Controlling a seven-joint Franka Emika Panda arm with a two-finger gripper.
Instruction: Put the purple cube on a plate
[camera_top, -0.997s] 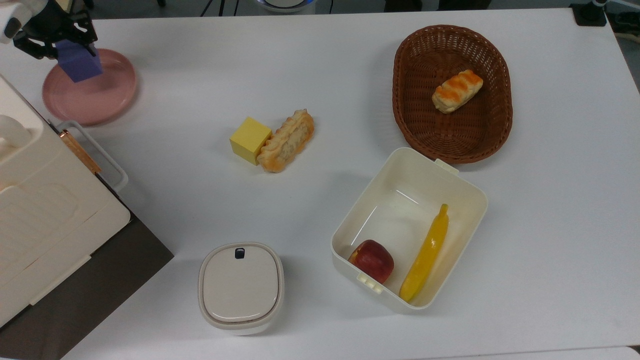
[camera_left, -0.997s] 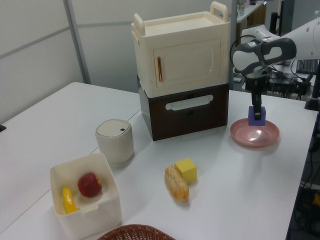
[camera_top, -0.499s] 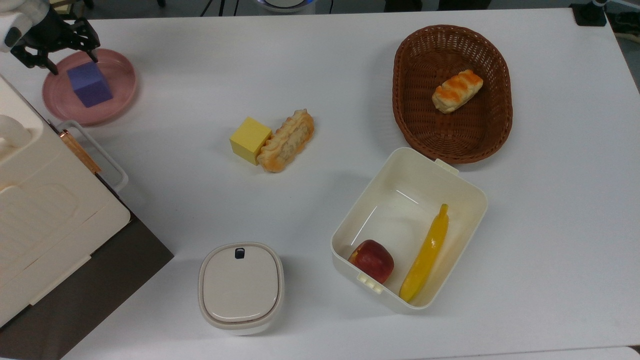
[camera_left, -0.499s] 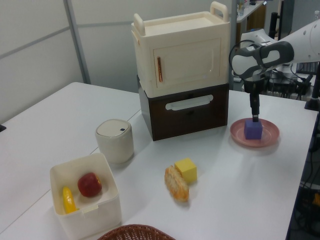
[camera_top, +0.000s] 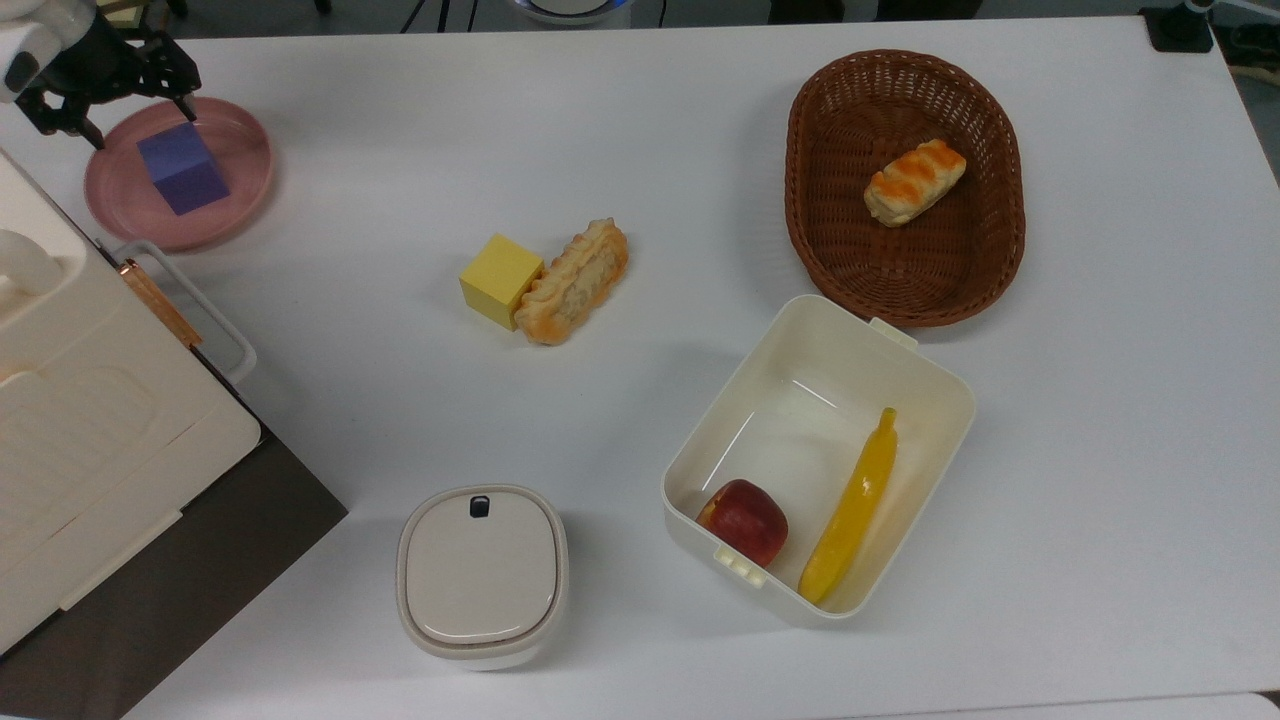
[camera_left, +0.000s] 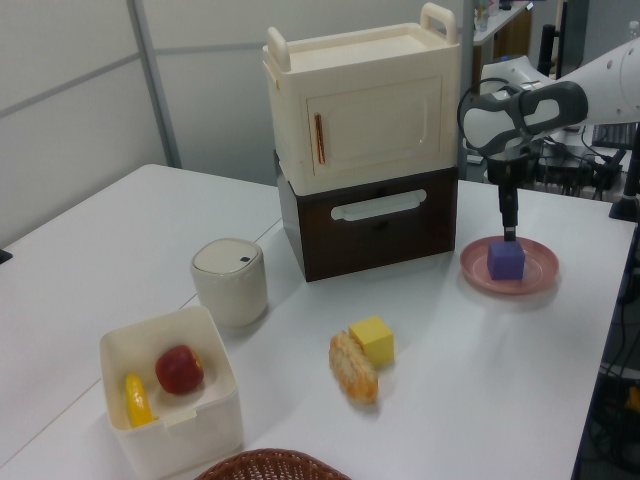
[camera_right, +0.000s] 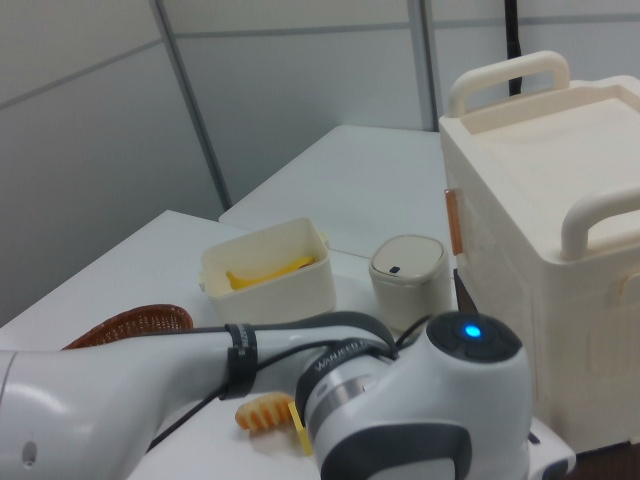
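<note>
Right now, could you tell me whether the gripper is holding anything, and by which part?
Nothing is held. The gripper is open above the purple cube, which sits free on the pink plate.

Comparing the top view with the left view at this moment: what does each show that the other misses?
Top view alone: the bread roll lying in the wicker basket, and the banana's full length. Left view alone: the cream cabinet's front door. Both: the purple cube sitting on the plate, the open gripper above it.
</note>
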